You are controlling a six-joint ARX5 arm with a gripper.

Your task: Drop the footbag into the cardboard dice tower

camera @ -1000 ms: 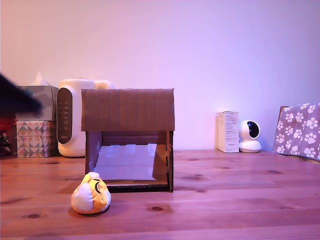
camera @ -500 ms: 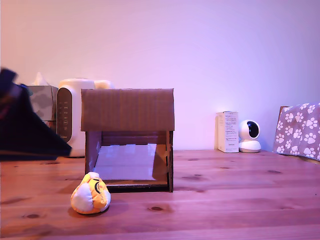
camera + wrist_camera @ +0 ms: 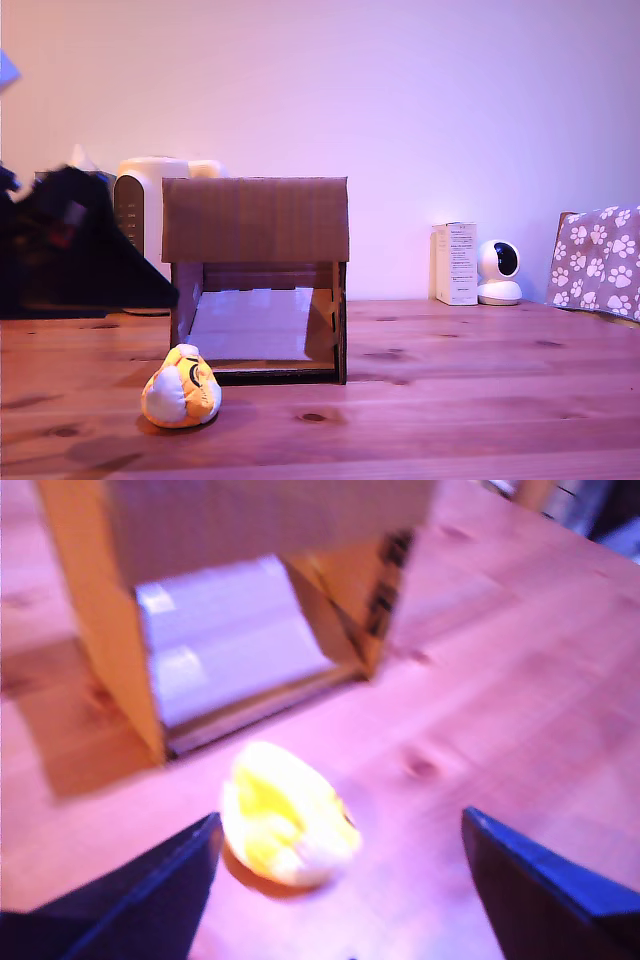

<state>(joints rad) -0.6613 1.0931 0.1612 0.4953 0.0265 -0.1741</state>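
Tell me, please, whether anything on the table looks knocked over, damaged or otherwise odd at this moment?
Nothing stands out. The cardboard dice tower stands upright and looks intact, the footbag lies on the table just in front of its opening, and the open gripper hangs above the footbag. The wrist view is blurred, so fine damage cannot be ruled out.

Home room: wooden table (image 3: 480, 400), tissue boxes, security camera (image 3: 498, 272), paw-print cloth (image 3: 600, 260).

The arm shows as a dark, blurred mass at the exterior view's left edge, above the surface. In the wrist view the gripper (image 3: 340, 865) has its two dark fingers (image 3: 150, 890) spread wide apart, pointing downward and forward, with nothing clamped between them.
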